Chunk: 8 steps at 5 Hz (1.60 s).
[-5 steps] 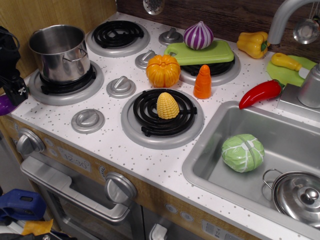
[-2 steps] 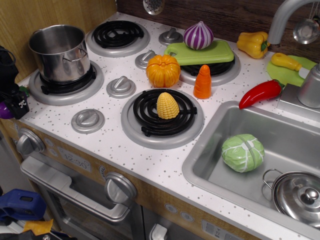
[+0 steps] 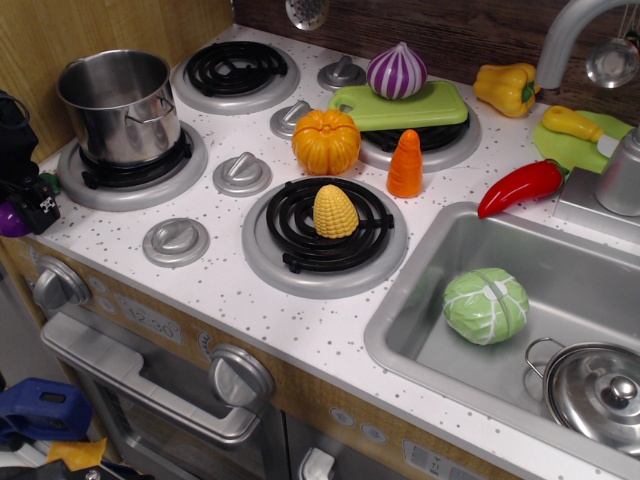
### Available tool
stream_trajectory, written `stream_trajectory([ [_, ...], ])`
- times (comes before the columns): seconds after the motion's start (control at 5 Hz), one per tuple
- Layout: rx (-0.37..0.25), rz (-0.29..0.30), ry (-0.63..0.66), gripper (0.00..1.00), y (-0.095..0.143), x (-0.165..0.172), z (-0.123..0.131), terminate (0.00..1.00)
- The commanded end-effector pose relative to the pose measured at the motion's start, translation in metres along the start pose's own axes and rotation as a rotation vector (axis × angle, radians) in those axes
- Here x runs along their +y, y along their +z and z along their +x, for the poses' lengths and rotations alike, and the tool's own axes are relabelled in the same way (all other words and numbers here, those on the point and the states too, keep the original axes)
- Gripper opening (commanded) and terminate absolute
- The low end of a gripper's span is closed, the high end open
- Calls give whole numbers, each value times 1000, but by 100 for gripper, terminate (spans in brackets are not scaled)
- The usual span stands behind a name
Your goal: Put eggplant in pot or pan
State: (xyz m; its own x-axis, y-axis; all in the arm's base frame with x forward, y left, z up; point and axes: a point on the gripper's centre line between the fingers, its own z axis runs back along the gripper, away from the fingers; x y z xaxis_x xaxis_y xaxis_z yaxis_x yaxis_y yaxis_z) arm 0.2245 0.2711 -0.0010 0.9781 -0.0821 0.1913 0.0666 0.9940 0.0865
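The eggplant [image 3: 10, 220] shows as a glossy purple bit with a green stem tip at the far left edge, level with the counter's left corner. My black gripper [image 3: 30, 200] is around it and appears shut on it, hiding most of it. The tall shiny steel pot [image 3: 118, 103] stands upright and empty on the left front burner, up and to the right of the gripper and apart from it.
On the stove top are an orange pumpkin [image 3: 326, 140], a corn cob [image 3: 335, 210], a carrot [image 3: 405, 165] and a striped onion [image 3: 396, 70] on a green board. The sink [image 3: 600, 300] holds a cabbage [image 3: 486, 305] and a small lidded pot [image 3: 598, 390].
My gripper has dropped a little around the eggplant and shifted slightly right toward the counter; the green stem tip now shows. Nothing else moved.
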Motion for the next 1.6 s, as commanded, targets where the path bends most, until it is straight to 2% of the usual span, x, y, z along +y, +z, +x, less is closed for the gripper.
stream_trajectory([
  [0.0, 7, 64, -2, 0, 18, 7, 2, 0],
  [0.4, 78, 164, 12, 0, 80, 0, 8, 0],
  [0.6, 66, 236, 5, 0, 107, -1, 15, 0],
  [0.8, 29, 297, -74, 0, 132, -3, 33, 0],
  [1.0, -44, 283, -175, 0, 141, -9, 63, 0],
  [1.2, -114, 300, -243, 0, 139, -21, 82, 0],
  [1.4, -165, 274, -283, 0, 133, -25, 96, 0],
])
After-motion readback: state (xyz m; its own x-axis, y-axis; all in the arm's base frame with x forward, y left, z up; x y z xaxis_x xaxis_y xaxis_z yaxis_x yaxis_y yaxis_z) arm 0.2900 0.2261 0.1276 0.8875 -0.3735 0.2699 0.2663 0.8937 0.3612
